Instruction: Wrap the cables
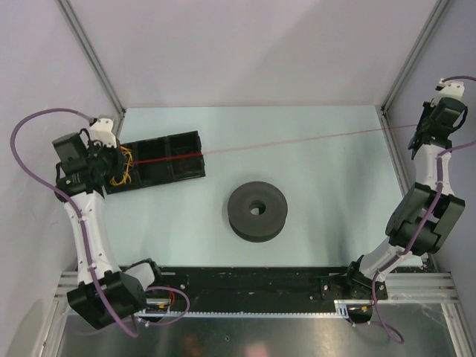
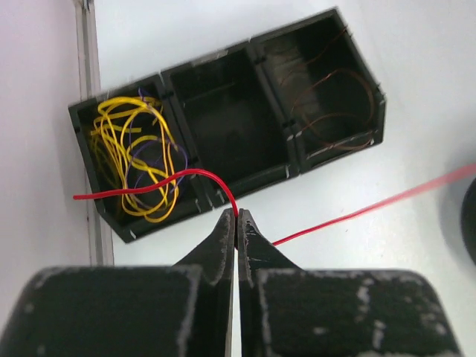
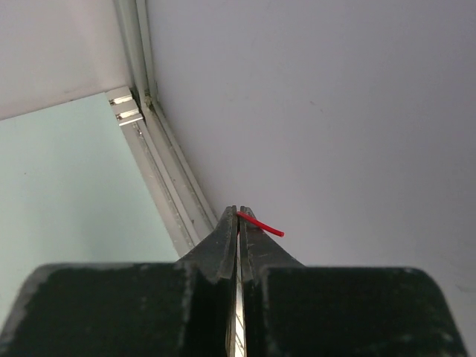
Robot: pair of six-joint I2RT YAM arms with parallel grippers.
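Observation:
A thin red cable (image 1: 297,141) runs taut above the table from my left gripper (image 1: 119,161) to my right gripper (image 1: 415,134). In the left wrist view my left gripper (image 2: 236,216) is shut on the cable (image 2: 357,213). A short tail curves back over the black tray (image 2: 338,152). In the right wrist view my right gripper (image 3: 238,212) is shut on the cable's end (image 3: 264,225), close to the right wall. The dark grey round spool (image 1: 257,210) lies flat on the table in the middle, below the cable and apart from it.
The black three-compartment tray (image 1: 195,172) sits at the back left. Yellow wires (image 2: 126,149) fill its left compartment and thin brown wires (image 2: 335,104) its right one. Enclosure walls and metal posts (image 1: 405,71) are close around. A black rail (image 1: 260,286) runs along the near edge.

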